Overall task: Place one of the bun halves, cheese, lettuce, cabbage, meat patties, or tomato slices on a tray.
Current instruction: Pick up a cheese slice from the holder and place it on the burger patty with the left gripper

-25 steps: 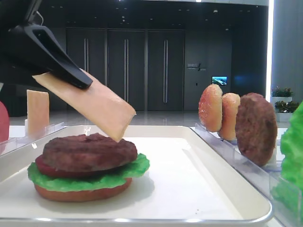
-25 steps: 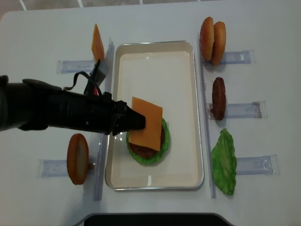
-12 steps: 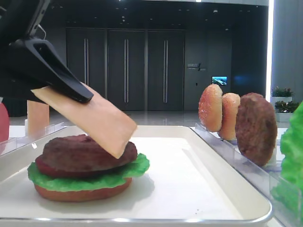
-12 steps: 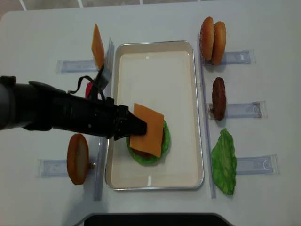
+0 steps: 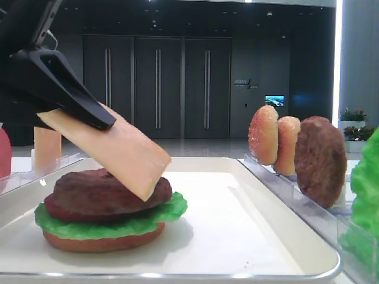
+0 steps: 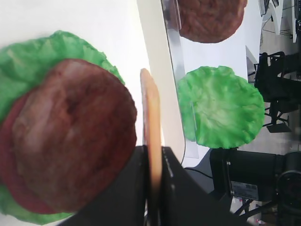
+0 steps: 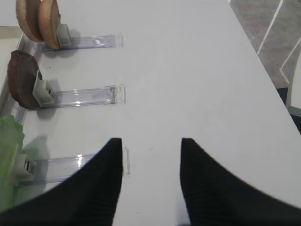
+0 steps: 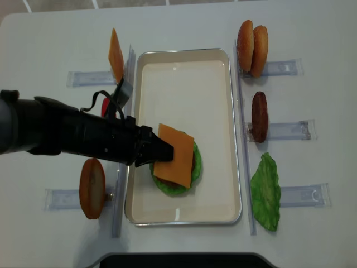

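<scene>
My left gripper point(image 8: 160, 151) is shut on a pale orange cheese slice point(image 8: 176, 156) over the white tray point(image 8: 184, 84). The slice slopes down from the black fingers point(image 5: 89, 109), and its low corner reaches the top of a meat patty point(image 5: 100, 190). That patty tops a stack of tomato slice point(image 5: 54, 209), lettuce point(image 5: 112, 227) and bun half point(image 5: 103, 242) on the tray point(image 5: 237, 231). In the left wrist view the cheese point(image 6: 151, 108) shows edge-on, pinched in the gripper point(image 6: 153, 151) beside the patty point(image 6: 70, 136). My right gripper point(image 7: 151, 141) is open over bare table.
Clear racks flank the tray. On the right stand two bun halves point(image 8: 252, 40), a patty point(image 8: 259, 116) and lettuce point(image 8: 266, 191). On the left stand another cheese slice point(image 8: 115, 54) and a bun half point(image 8: 92, 187). My left arm point(image 8: 61, 134) lies across the left racks.
My left gripper has come down and toward the tray's near end with the cheese. The slice's low corner now reaches the patty. The right gripper's motion cannot be judged.
</scene>
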### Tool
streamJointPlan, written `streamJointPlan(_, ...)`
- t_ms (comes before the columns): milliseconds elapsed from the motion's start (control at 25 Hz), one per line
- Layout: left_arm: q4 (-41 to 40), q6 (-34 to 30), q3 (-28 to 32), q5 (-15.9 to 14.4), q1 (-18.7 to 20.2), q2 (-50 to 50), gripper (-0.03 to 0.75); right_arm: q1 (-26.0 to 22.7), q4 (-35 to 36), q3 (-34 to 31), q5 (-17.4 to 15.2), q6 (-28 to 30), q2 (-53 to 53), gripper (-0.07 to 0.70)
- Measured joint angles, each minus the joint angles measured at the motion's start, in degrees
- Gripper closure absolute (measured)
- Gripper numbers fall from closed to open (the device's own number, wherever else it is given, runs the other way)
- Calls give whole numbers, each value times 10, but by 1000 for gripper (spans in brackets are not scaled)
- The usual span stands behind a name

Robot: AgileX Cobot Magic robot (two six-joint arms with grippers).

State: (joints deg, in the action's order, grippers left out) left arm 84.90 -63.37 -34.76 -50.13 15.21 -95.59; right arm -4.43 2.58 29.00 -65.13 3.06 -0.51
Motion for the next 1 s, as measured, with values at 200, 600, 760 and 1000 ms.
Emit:
streamJointPlan(200, -10, 15, -1, 12, 0, 0, 645, 0, 0, 0, 0, 0, 0, 348)
streamJointPlan(600, -18, 33, -1, 20, 0, 1, 589, 0, 0, 0, 0, 0, 0, 348)
streamJointPlan(760, -18, 40, -1, 26, 0, 1, 587, 0, 0, 0, 0, 0, 0, 348)
streamJointPlan(1000, -31, 59, -13, 30, 0, 1, 527, 0, 0, 0, 0, 0, 0, 348)
